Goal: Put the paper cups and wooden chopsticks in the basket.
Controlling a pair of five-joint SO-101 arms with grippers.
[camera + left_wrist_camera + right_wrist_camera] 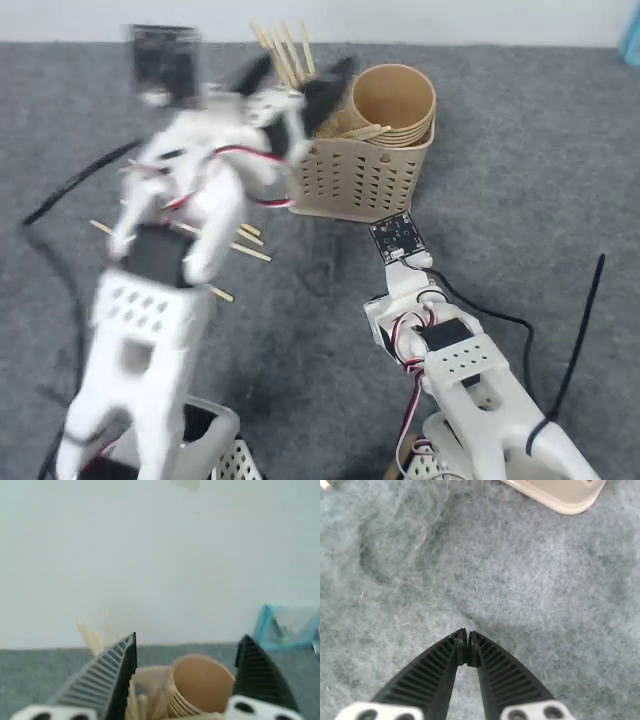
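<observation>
Off to the left, a few loose chopsticks (250, 254) lie flat on the grey counter (540, 180), scattered and apart from the basket. To my eye they are light, stiff and thin. They offer little to bite on and could easily roll or pivot. A pinch across the middle of one stick, with a finger down on either side, looks the safest hold. The soft covering should give a little under the tips.

Next along, the left pincer (293, 78) hangs over the left end of the basket (355, 185). It is spread wide, with nothing between its fingers as far as I can see. A bunch of upright chopsticks (285, 50) stands in the basket just beside one finger. Whether they touch it I cannot tell.

In the right half of the basket sits a nested stack of paper cups (395, 100), leaning a bit. Paper like that weighs next to nothing and crushes easily, so a gentle grip at the rim would suit it.

Furthest right, the right pincer (467, 649) is closed tip to tip on nothing. It points down at the counter, near a corner of the basket.
</observation>
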